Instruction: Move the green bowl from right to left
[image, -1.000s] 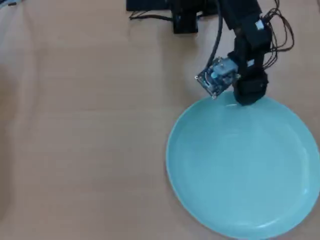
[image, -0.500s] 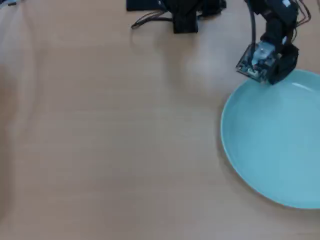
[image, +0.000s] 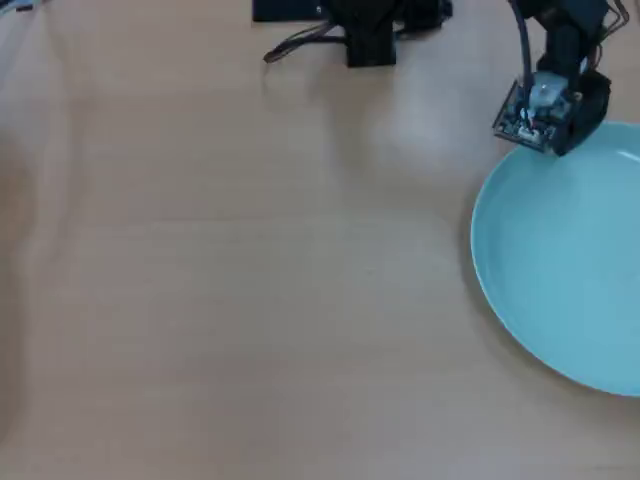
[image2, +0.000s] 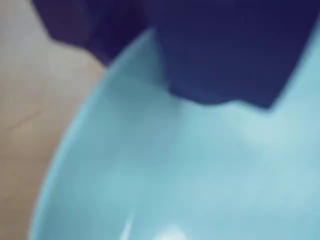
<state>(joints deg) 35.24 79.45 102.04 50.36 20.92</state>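
The pale mint-green, shallow round plastic bowl (image: 565, 265) lies flat on the light wooden table (image: 230, 280) against its right edge in the overhead view, part of its rim cut off by the frame there. The black gripper (image: 560, 135) of the hobby arm hangs at the bowl's far rim, near the table's top-right corner, with a small circuit board and pale motor housing showing on its upper side. In the wrist view the gripper (image2: 165, 75) appears as dark, blurred shapes straddling the rim: one dark mass sits over the wood outside the bowl (image2: 190, 170), another over the glossy inner surface, which suggests the jaws are placed one on each side of the low raised edge. That placement makes sense, since the dish is far too wide to be grasped across; pinching the rim is the only purchase available. The jaws are already pressing on the rim. The broad stretch of table toward the left edge is bare. The arm's black base and cables (image: 350, 30) sit at the top edge.
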